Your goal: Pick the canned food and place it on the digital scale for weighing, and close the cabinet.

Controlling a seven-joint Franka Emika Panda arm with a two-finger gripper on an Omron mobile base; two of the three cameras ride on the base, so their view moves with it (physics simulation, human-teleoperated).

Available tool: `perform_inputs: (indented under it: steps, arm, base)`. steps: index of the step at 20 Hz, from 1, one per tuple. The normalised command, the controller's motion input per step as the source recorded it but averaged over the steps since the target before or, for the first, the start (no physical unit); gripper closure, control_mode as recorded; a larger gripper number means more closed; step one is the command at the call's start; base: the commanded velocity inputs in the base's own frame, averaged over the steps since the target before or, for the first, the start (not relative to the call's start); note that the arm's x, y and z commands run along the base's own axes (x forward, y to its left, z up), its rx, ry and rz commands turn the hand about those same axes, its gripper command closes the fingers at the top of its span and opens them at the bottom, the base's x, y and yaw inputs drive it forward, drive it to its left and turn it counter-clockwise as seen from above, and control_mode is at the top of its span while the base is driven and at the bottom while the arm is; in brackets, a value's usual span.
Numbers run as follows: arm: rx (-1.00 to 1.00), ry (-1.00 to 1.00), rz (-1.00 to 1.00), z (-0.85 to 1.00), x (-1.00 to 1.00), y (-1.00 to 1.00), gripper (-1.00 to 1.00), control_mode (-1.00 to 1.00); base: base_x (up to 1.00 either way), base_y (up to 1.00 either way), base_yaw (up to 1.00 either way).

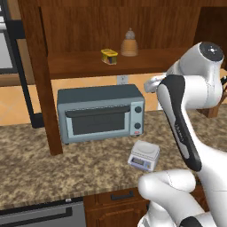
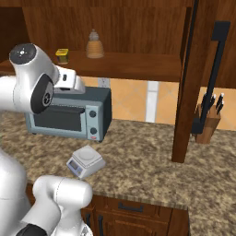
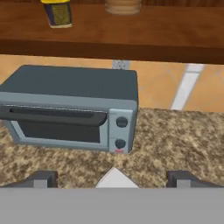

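Your claw is spread wide and empty, high over the desk; the canned food sits up-left on the cabinet shelf, so you'll want to reach up and left.

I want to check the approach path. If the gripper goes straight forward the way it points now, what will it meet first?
Most likely the toaster oven. The open gripper looks forward and slightly down at its front, with the digital scale well below the fingertips. The canned food sits higher, on the cabinet shelf, off that line. Depth is unclear.
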Motion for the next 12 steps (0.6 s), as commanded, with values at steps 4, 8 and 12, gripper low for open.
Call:
perform_inputs:
  steps: [4,8,12]
  arm:
    - [0.00,-0.04,0.01,0.70,-0.01,0.05,-1.00,-1.00]
    - [0.00,0.00,0.07,0.41,0.09,0.29,-1.00,-1.00]
    - [0.00,0.00,0.02,0.00,0.00,0.00,-1.00,-1.00]
  base:
    - [0.00,0.00,0.00]
    - [0.00,0.00,0.00]
    - [0.00,0.00,0.00]
